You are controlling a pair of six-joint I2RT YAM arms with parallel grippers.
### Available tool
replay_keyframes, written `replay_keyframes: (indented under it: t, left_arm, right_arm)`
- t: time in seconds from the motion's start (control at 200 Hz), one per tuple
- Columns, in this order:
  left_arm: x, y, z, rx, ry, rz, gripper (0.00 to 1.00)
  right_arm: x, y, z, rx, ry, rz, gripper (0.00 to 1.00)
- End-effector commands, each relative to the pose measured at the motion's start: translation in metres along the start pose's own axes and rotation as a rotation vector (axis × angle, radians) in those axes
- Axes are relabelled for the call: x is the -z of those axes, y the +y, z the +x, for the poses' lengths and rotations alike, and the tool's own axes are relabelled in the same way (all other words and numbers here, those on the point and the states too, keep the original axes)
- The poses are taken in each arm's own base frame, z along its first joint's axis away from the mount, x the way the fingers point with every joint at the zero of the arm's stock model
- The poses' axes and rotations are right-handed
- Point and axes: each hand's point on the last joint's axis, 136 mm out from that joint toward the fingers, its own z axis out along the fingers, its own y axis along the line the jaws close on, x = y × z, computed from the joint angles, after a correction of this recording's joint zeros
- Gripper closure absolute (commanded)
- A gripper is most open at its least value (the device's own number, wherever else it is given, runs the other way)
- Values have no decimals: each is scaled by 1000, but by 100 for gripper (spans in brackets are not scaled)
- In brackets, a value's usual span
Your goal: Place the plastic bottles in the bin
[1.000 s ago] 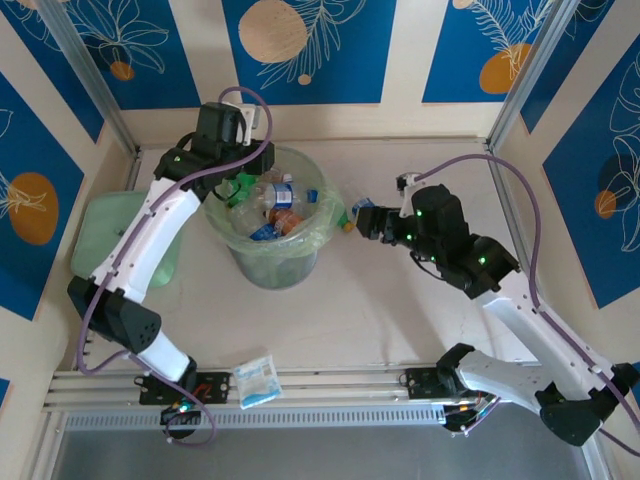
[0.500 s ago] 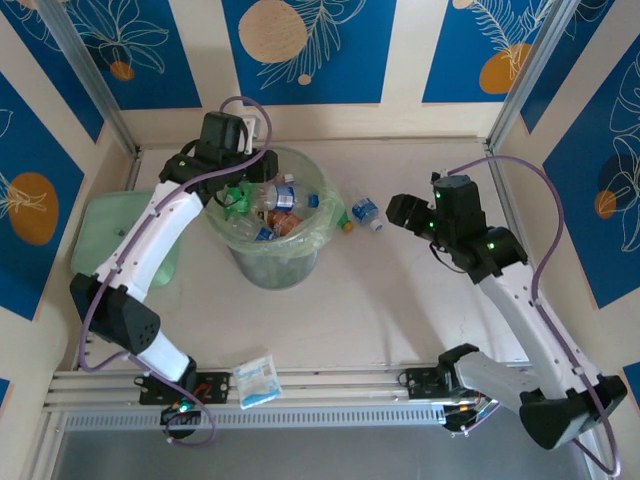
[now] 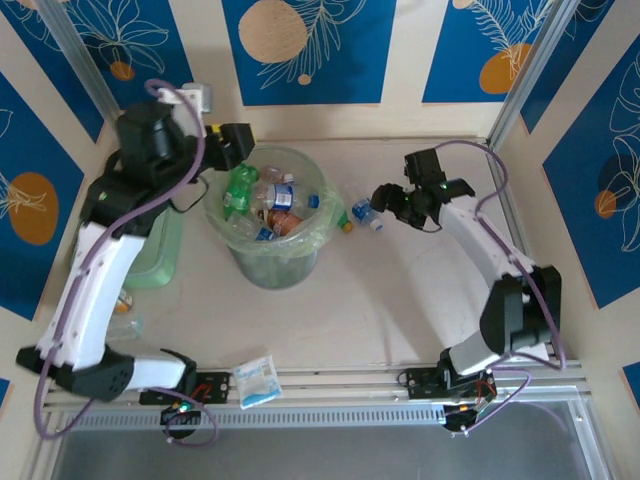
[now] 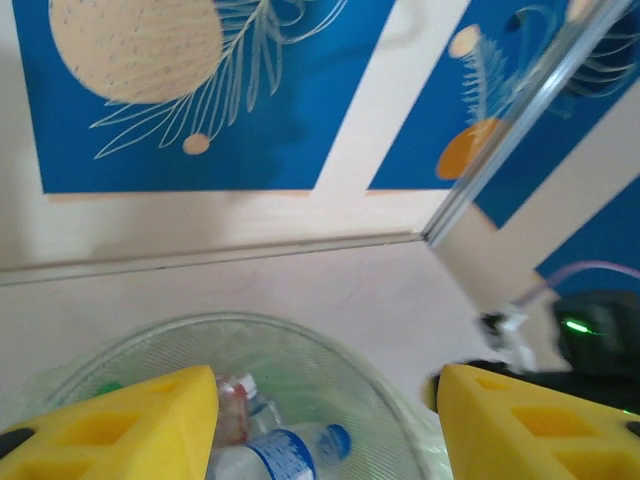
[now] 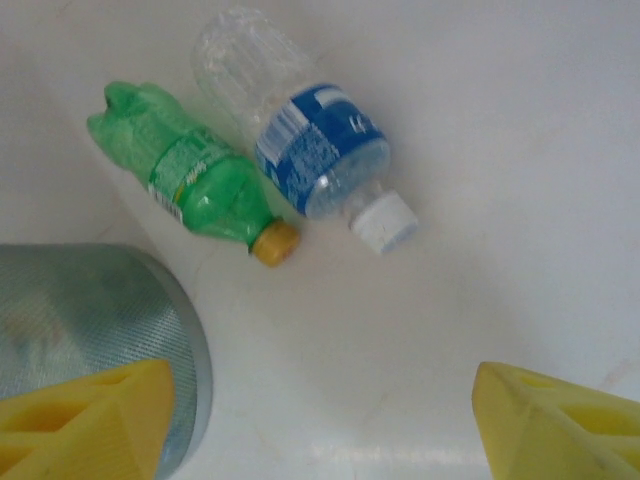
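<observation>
Together, a green bottle [image 5: 190, 180] and clear blue-labelled bottle [image 5: 315, 155] face the wide-spread right gripper [image 5: 322, 375].

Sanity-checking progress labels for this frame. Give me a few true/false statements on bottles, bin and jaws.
1. A green bottle and a clear bottle lie on the table beside the bin. True.
2. The right jaws grip the clear bottle. False: they are open and empty above it.
3. The green bottle's cap is yellow. True.
4. The bin is empty. False: several bottles are inside.
5. The left jaws are open. True.
</observation>
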Motion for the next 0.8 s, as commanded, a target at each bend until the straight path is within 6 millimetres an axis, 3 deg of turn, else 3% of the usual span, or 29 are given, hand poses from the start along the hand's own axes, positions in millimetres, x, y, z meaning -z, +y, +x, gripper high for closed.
replay_keyframes:
  t: [0.0, 0.21, 0.36, 0.535, 0.795]
  left_arm:
    - [13, -10, 17, 41, 19, 78, 39]
    - [42, -21, 59, 91, 68, 189, 33]
    - [57, -8, 88, 96, 118, 140, 32]
    - [72, 0, 98, 82, 126, 100, 29]
    - [73, 1, 101, 87, 132, 97, 27]
  right_arm:
    - [-25, 13, -19, 84, 26, -37, 19]
    - [-80, 22, -34, 194, 106, -25, 12]
    - [-111, 18, -43, 203, 150, 15, 11]
    - [-141, 25, -32, 255, 198, 45, 13]
    - [-171, 13, -26, 202, 251, 73, 23]
